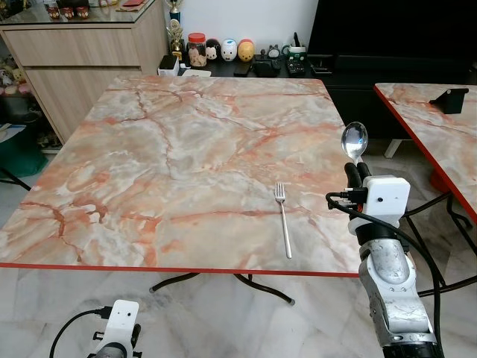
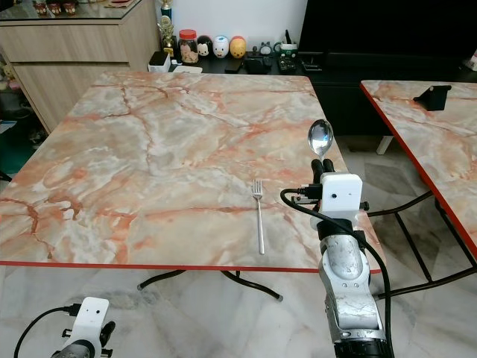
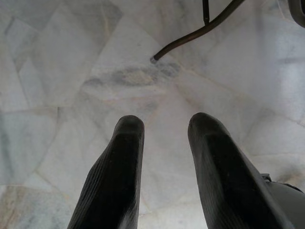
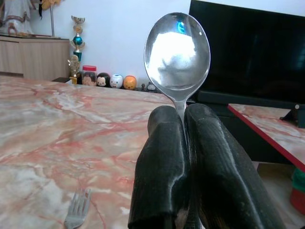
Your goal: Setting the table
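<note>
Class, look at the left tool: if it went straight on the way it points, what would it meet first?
Probably the pale marble floor; the left tool points down at it, nothing between.

Home dining rm: marble table (image 1: 186, 149), TV (image 1: 395, 30).

A wooden cabinet (image 1: 82, 52) stands beyond the far left corner; a jar (image 1: 197, 49) and small round figurines (image 1: 229, 50) (three in a row) sit left of a dark television (image 1: 395, 30).

- You see a spoon (image 4: 177, 52): polished, mirror-bright metal.
- Fork (image 1: 282, 217): plain metal, duller.
- Table (image 1: 149, 156): glossy marble-look top.
- Right gripper (image 4: 183, 117) fingers (image 4: 162, 171): matt black, ribbed.
</note>
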Robot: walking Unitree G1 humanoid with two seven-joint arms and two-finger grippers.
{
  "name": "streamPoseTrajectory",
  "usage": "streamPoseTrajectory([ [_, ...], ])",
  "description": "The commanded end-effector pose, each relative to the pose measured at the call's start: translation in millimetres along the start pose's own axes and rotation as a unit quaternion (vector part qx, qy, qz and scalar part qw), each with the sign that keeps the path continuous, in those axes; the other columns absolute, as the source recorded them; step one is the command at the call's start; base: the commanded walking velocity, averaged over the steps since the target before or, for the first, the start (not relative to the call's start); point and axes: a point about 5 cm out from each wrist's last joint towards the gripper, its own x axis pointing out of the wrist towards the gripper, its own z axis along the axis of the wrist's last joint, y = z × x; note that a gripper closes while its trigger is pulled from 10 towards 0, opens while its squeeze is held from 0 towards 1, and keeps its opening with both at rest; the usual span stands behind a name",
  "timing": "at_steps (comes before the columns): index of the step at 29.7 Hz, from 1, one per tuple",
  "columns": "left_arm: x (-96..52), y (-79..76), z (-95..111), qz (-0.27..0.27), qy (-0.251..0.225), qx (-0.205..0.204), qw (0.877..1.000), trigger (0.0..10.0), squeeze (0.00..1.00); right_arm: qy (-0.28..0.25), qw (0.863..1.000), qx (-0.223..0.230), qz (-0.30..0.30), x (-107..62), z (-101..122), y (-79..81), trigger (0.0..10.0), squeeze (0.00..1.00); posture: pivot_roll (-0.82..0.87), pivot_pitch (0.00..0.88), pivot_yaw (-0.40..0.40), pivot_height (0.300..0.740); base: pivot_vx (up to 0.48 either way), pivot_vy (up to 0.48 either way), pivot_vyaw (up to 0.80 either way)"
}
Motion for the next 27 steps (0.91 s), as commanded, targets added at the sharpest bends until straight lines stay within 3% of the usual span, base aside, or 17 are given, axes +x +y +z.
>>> streamPoseTrajectory([
  [1,0.9,3.2,2.9,0.005,-0.004,0.014,1.0,10.0,0.0,-0.023,1.0,0.005,-0.004,3.5,11.7,0.0,10.0,0.0,0.01,0.0,-0.019,0.74,0.0,-0.368,0.0],
  [27,1.2,-1.0,3.1,0.009,-0.002,0.012,1.0,10.0,0.0,-0.015,1.0,0.004,-0.008,8.7,11.9,2.3,10.0,0.0,0.01,0.0,-0.026,0.74,0.0,-0.451,0.0],
])
